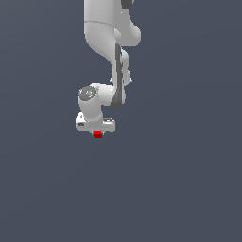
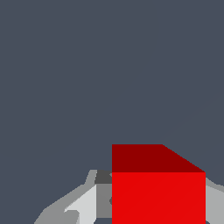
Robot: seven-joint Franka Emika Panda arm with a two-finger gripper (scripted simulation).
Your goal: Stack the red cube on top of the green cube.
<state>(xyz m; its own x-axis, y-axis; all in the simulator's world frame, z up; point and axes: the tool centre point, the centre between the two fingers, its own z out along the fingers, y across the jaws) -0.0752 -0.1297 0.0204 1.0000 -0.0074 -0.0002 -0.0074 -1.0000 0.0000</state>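
The red cube [image 1: 98, 134] shows just under the white hand of my gripper [image 1: 97, 133], left of centre in the exterior view. In the wrist view the red cube [image 2: 158, 192] fills the space between the two grey fingers [image 2: 85, 205], which press against its two sides. The gripper is shut on it. Whether the cube rests on the floor or hangs just above it, I cannot tell. The green cube is out of view in both frames.
The white arm [image 1: 106, 33] comes down from the upper middle of the exterior view. A plain dark grey-blue surface [image 1: 189, 189] fills everything around it.
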